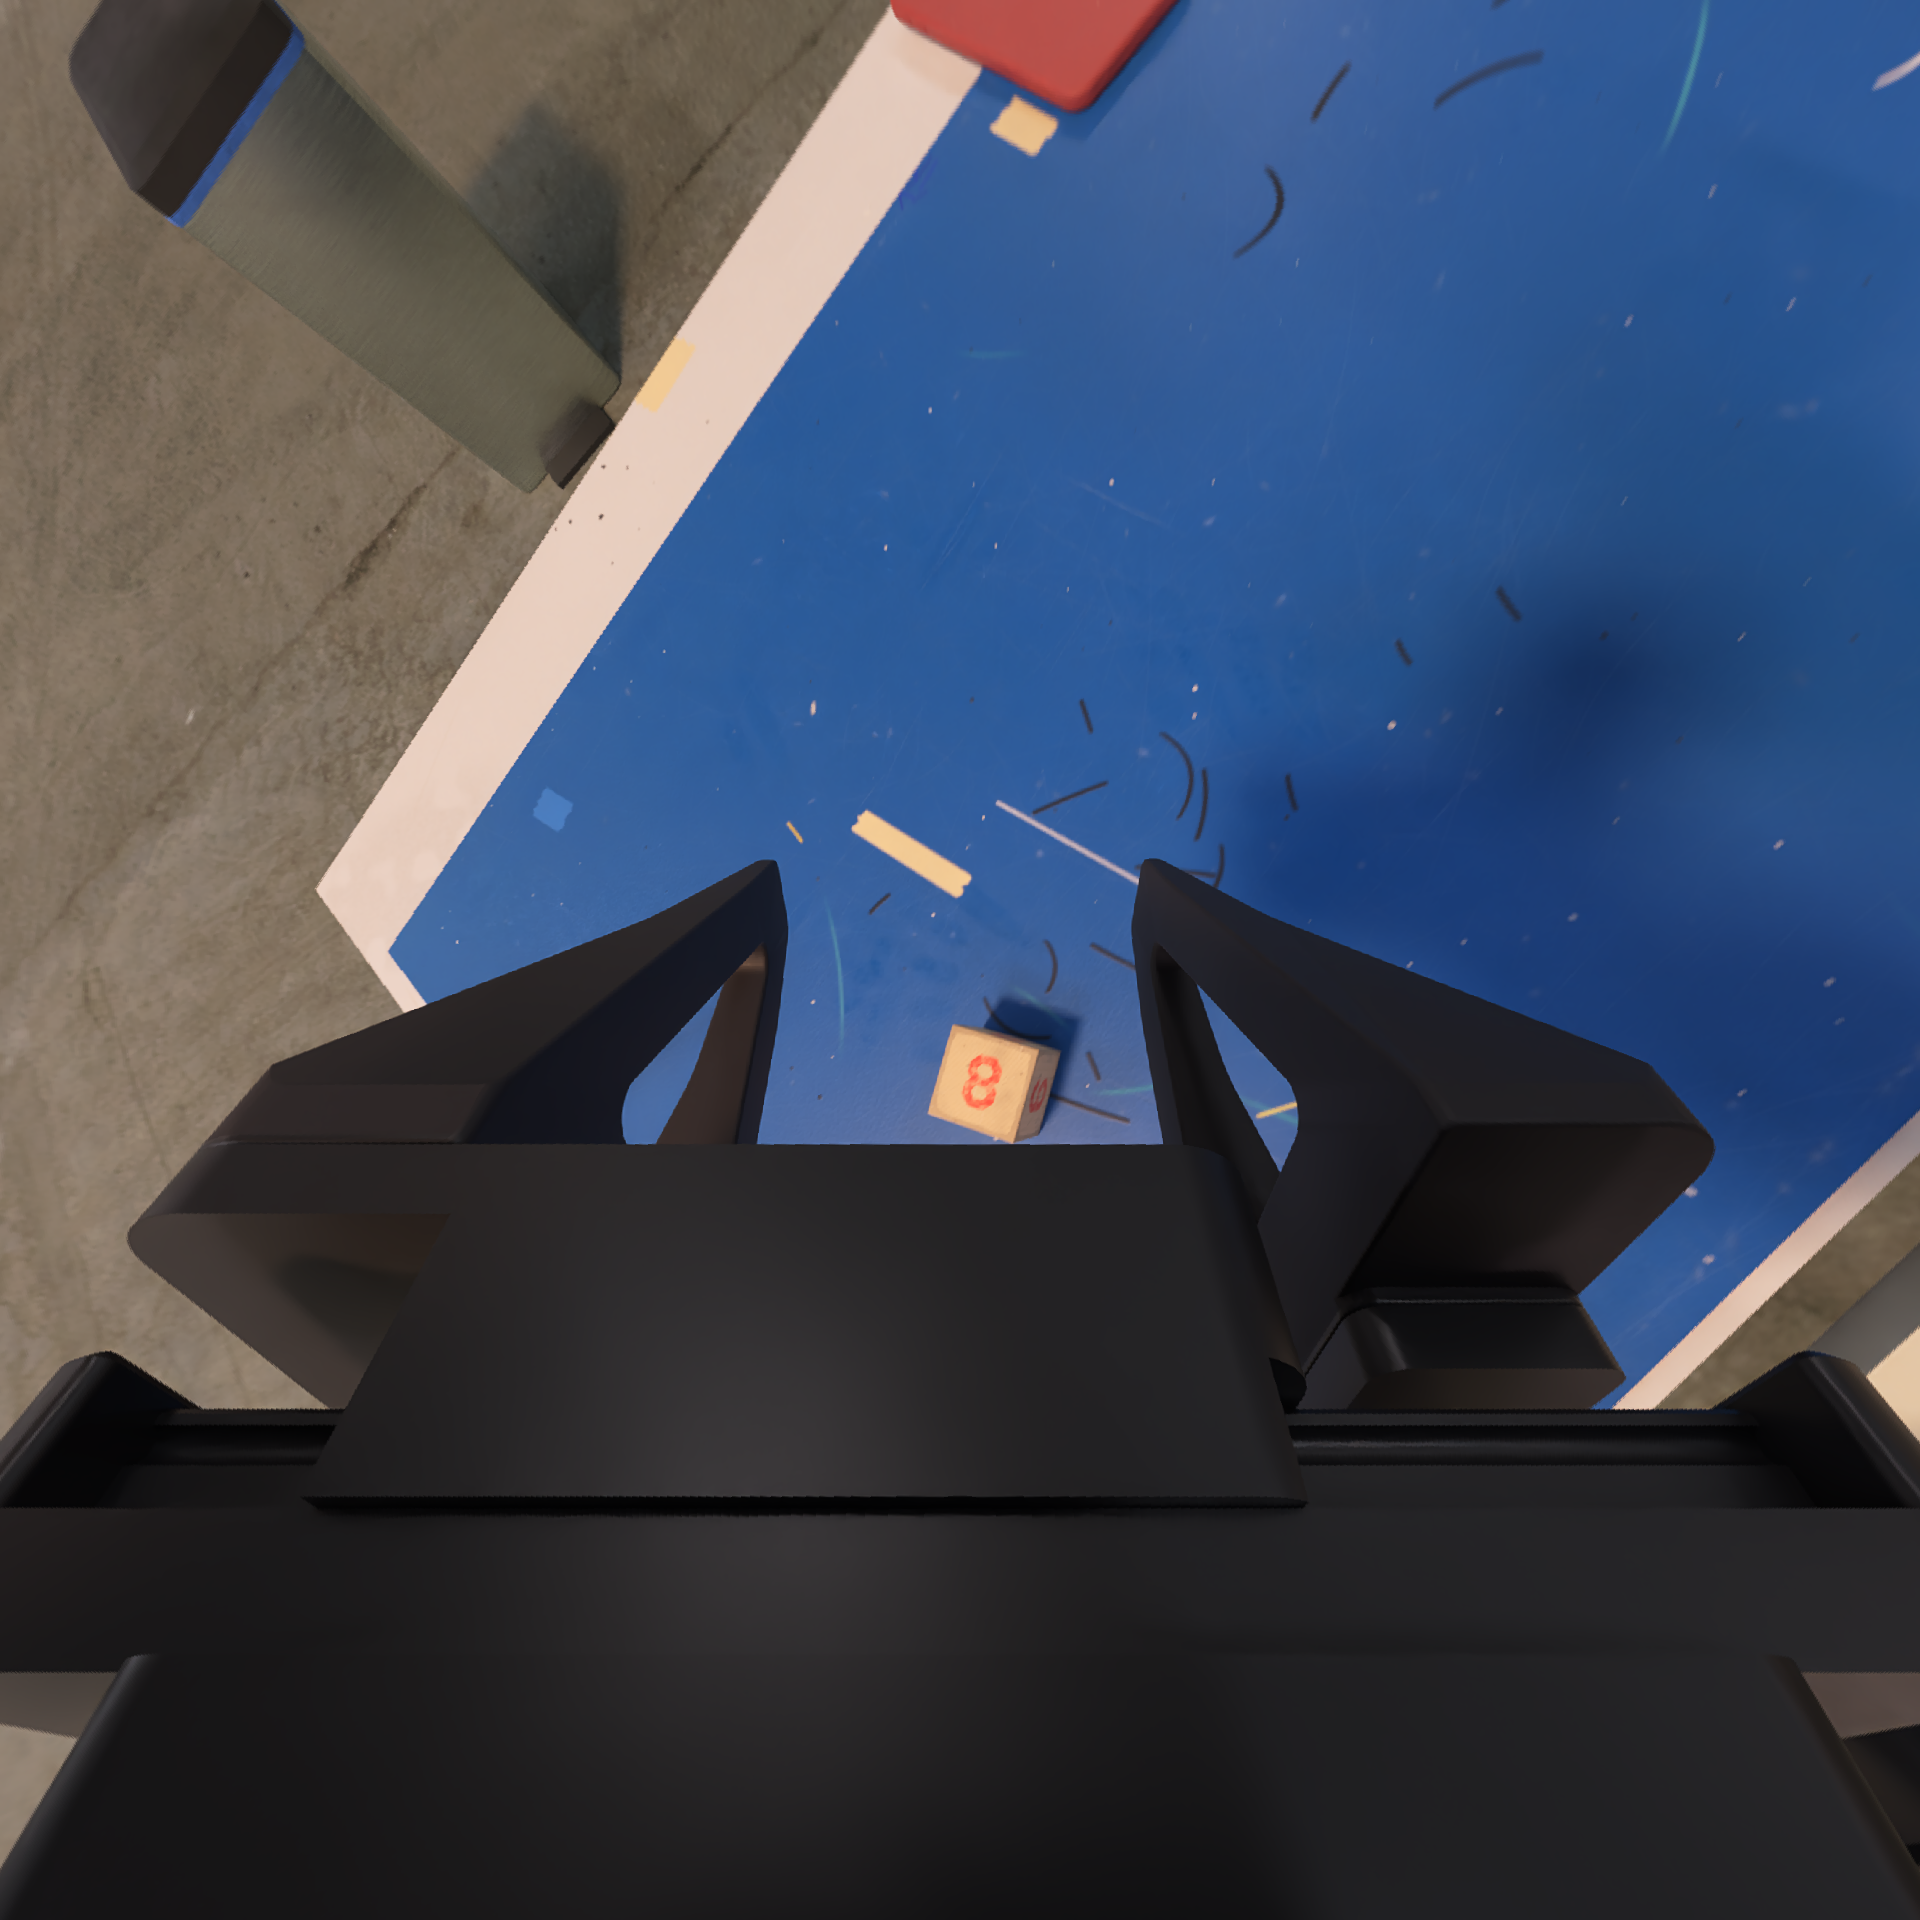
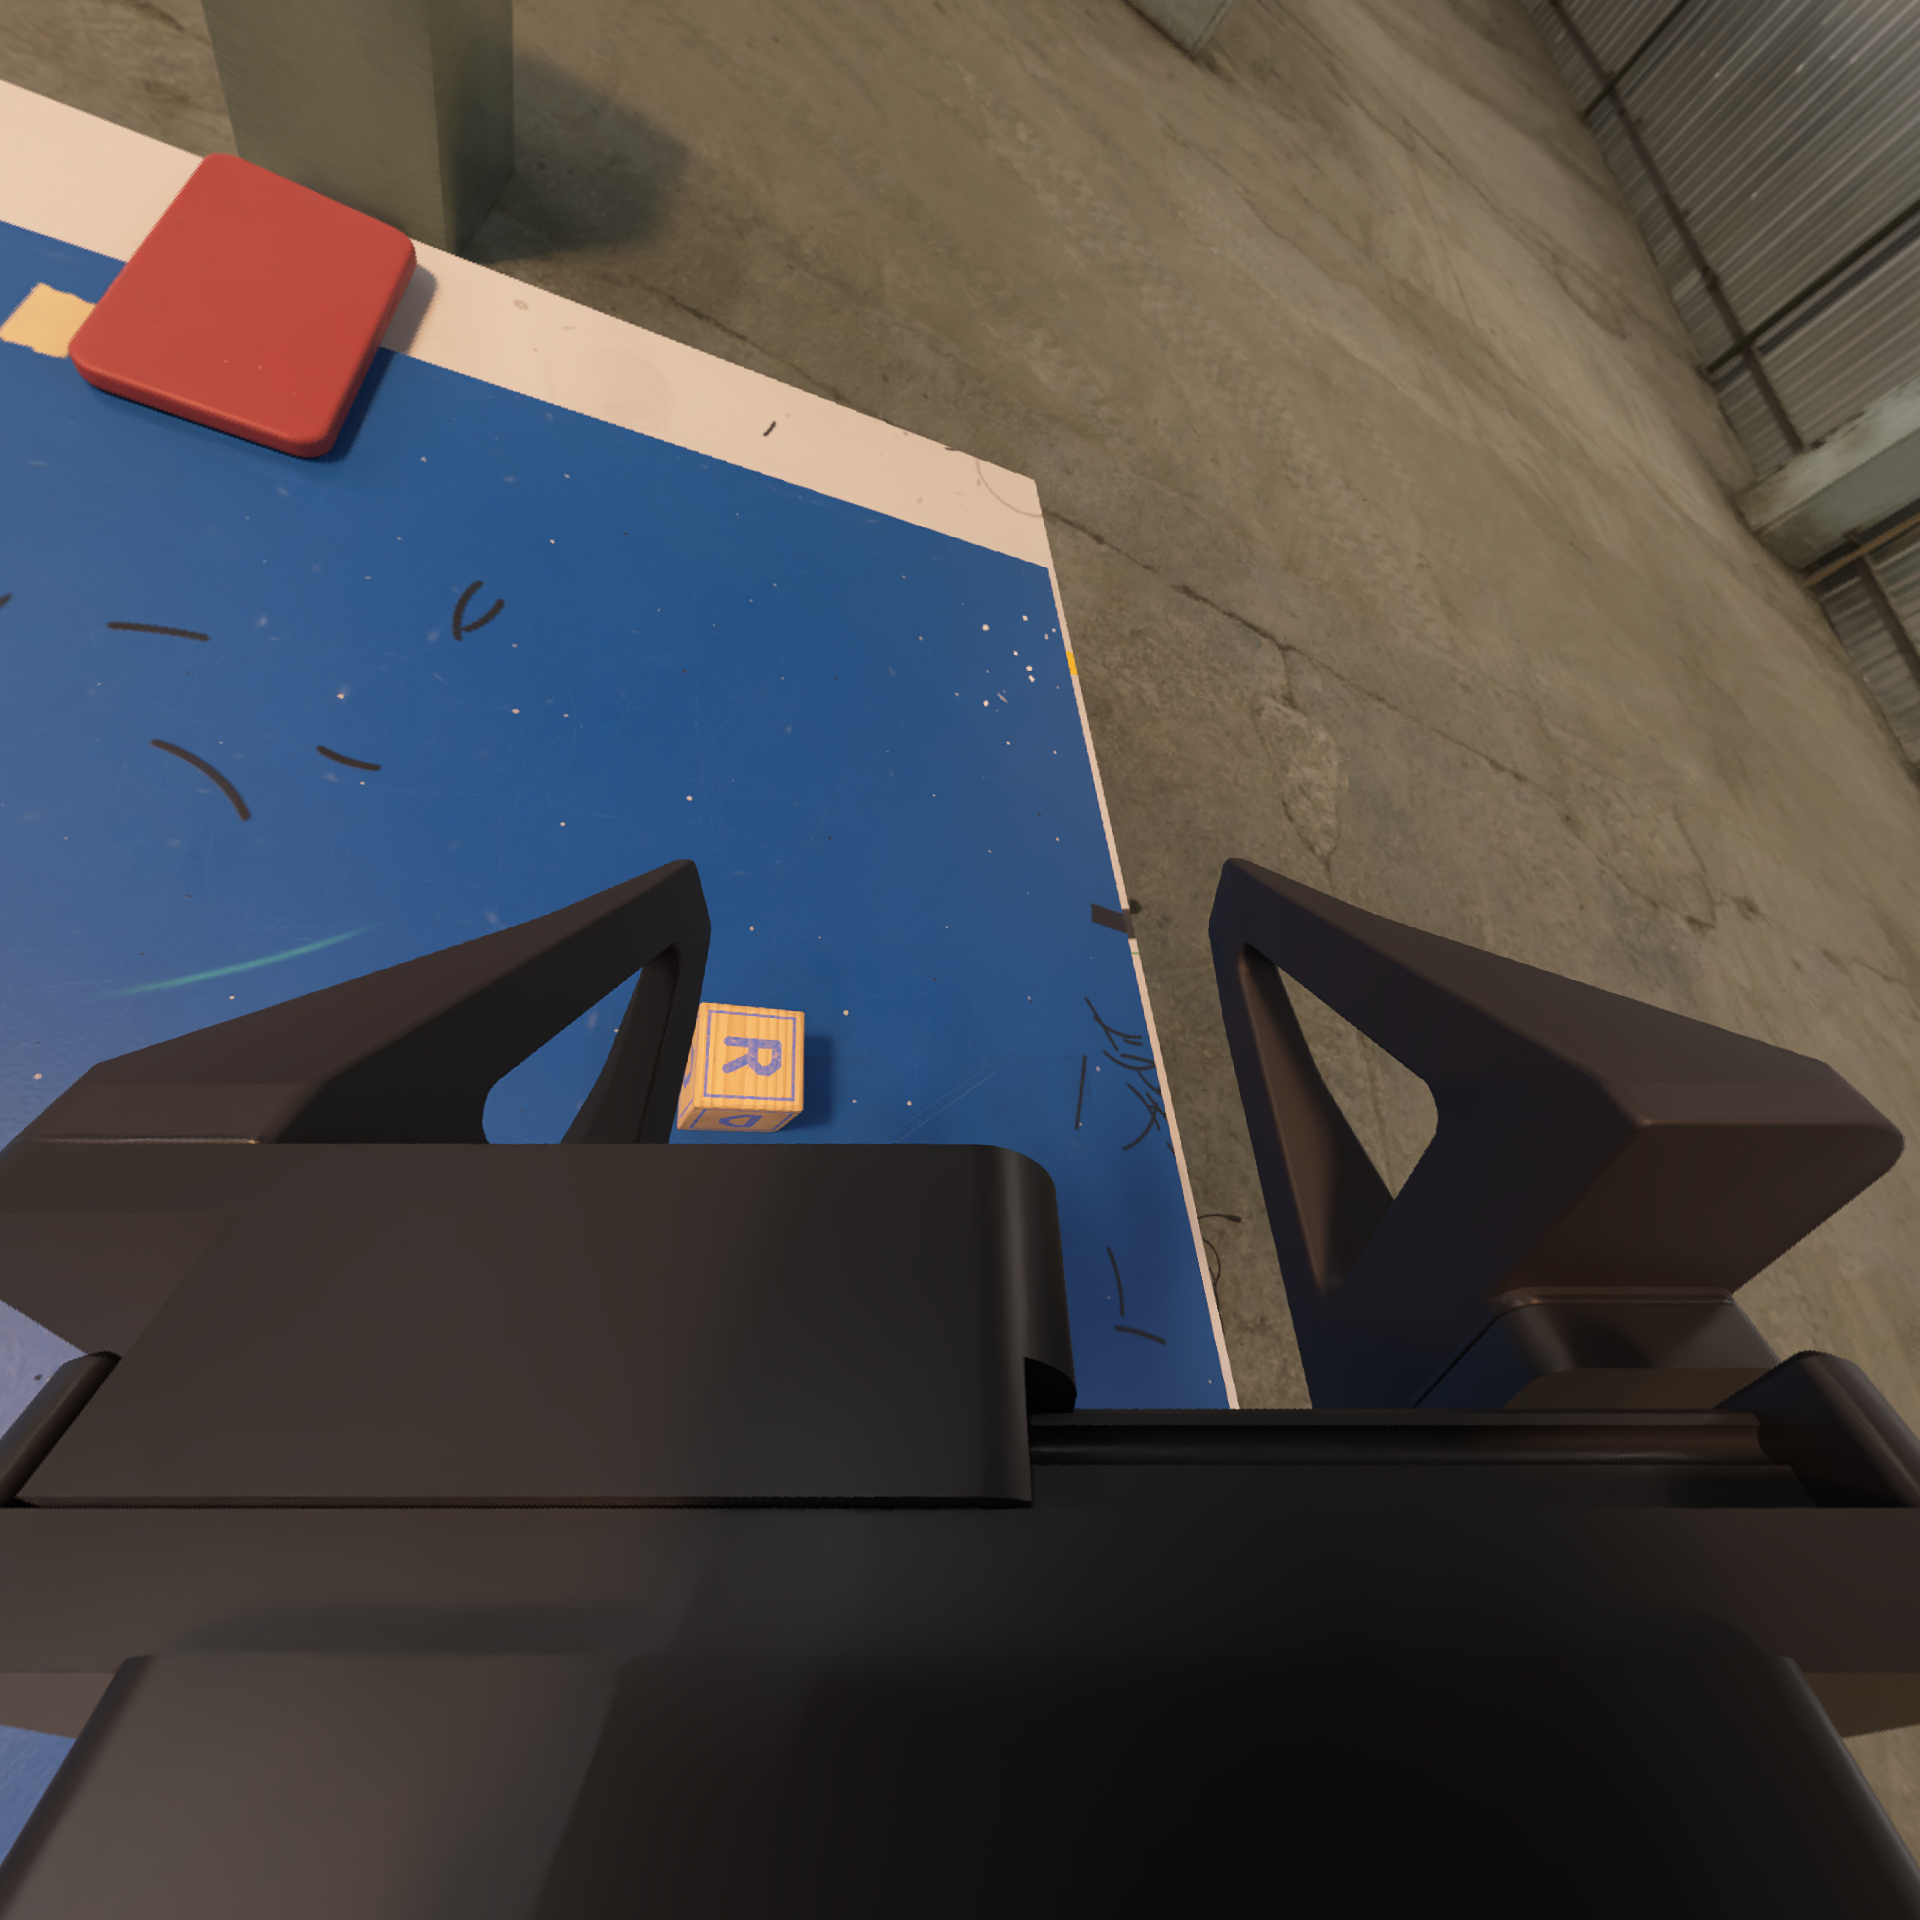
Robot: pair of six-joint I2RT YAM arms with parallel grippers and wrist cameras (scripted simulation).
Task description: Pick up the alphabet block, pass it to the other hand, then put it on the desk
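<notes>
A small wooden block with red markings [image 1: 992, 1083] lies on the blue desk top [image 1: 1247, 520] in the left wrist view. My left gripper [image 1: 958, 883] is open and empty, high above it, with the block between the fingers in the picture. In the right wrist view a wooden block with blue markings [image 2: 743, 1065] lies on the blue desk [image 2: 623, 675] near its right edge. My right gripper [image 2: 958, 883] is open and empty above it, its left finger [image 2: 665, 987] just left of the block in the picture.
A flat red pad [image 2: 249, 301] lies at the far edge of the desk, also seen in the left wrist view [image 1: 1029, 42]. A grey post [image 1: 364, 260] stands on the concrete floor beside the desk. The desk's right edge [image 2: 1132, 935] drops to the floor.
</notes>
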